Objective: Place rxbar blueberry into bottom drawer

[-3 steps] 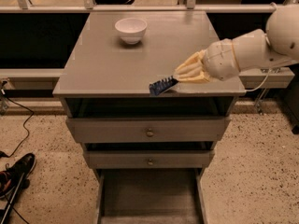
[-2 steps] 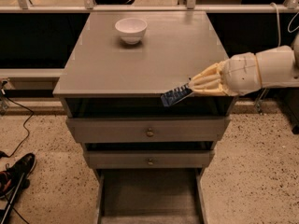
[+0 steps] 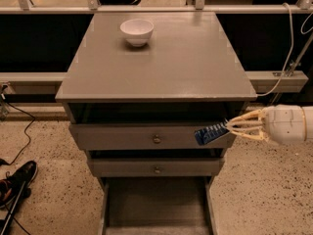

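Grey-brown wood, cabinet [image 3: 171, 72]: 1 unit with a flat top and 3 drawers stacked below it. It stands on a speckled floor [image 3: 54, 146].

Bottom drawer [image 3: 156, 202]: lowest of the 3, pulled out toward the camera. Its plain floor and side walls are exposed, and nothing lies in the part that shows.

Upper drawers, 2: the top drawer [image 3: 122, 137] and the middle drawer [image 3: 122, 168] each carry 1 small round knob at centre. Each stands slightly out, with a dark gap above it.

Arm [image 3: 291, 125]: white casing that enters from the right edge at the height of the top drawer.

Gripper [image 3: 230, 127]: off the cabinet's right front corner, pointing left. Its tan fingers [image 3: 244, 117] draw together to a pinch on the right end of the bar and touch nothing else.

White bowl [image 3: 137, 31]: upright on the cabinet top near the back left, well apart from the gripper.

Rxbar blueberry [image 3: 211, 133]: dark blue wrapper, held in the air in front of the right end of the top drawer's face. It is tilted with its free left end lower. It sits above the bottom drawer and not in it. Nothing lies between the bar and the open tray.

Shoe [image 3: 17, 177]: dark, on the floor at the left edge.

Cable [image 3: 289, 38]: pale, hanging at the right behind the cabinet.
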